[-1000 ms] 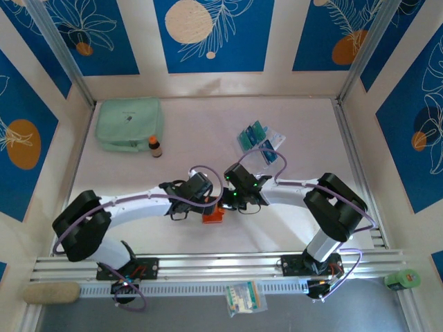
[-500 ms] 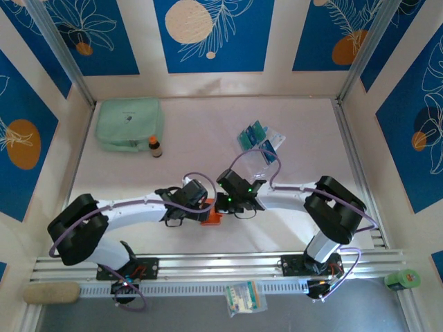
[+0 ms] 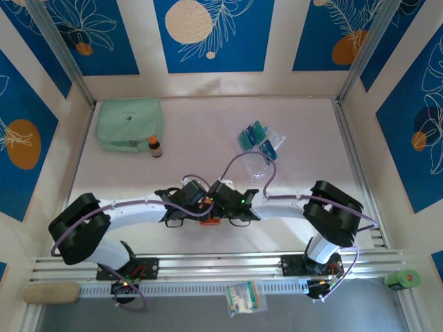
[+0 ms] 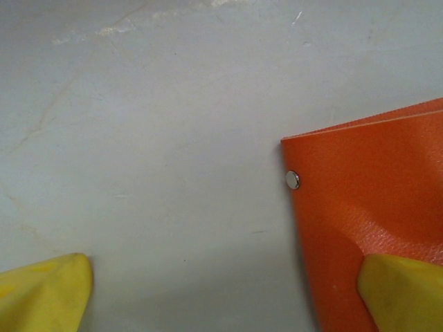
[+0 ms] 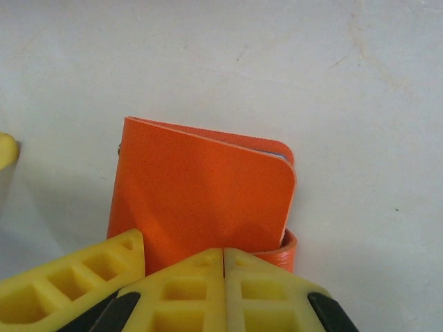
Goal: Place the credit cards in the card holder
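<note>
Your left gripper point(image 4: 225, 285): fingers wide apart, one tip over the card holder point(image 4: 360, 207).
Your right gripper point(image 5: 223, 261): fingers together at its edge.
Credit cards point(image 3: 252, 133): far-right worktop point(image 3: 208, 131).

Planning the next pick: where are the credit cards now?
Top view: the credit cards lie right of centre toward the far wall, beside a white-and-blue packet, well beyond the orange card holder.

One card holder point(image 5: 201, 194), one pouch point(image 3: 129, 123), one bottle point(image 3: 155, 146), several credit cards point(image 3: 250, 133).
</note>
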